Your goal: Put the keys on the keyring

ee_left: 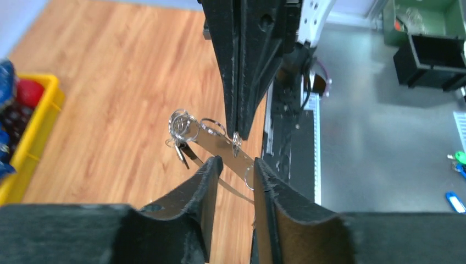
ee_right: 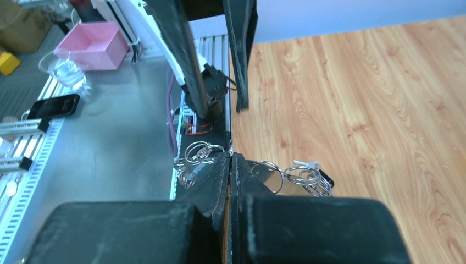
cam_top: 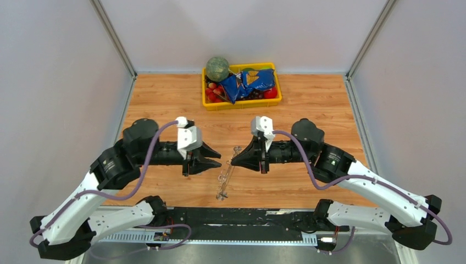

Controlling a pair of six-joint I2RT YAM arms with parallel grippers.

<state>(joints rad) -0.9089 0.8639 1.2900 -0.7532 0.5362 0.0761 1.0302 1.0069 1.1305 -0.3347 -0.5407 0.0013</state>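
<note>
The keyring (cam_top: 227, 176) is a thin shiny strip fringed with small silver rings, slanting between the two grippers at mid-table. My right gripper (cam_top: 233, 161) is shut, its tips (ee_right: 230, 157) pinching the keyring (ee_right: 266, 176) partway along, with ring clusters on both sides. The keyring (ee_left: 217, 140) is off the wood. One of the keys (ee_right: 325, 178), black-headed, hangs among the rings (ee_left: 180, 154). My left gripper (cam_top: 218, 159) faces the right one. Its jaws (ee_left: 237, 160) stand apart just short of the strip, with nothing between them.
A yellow tray (cam_top: 242, 103) at the back holds a green melon (cam_top: 217, 68), a blue bag (cam_top: 250, 83) and red fruit. The black base rail (cam_top: 236, 217) runs along the table's near edge, right under the keyring's lower end.
</note>
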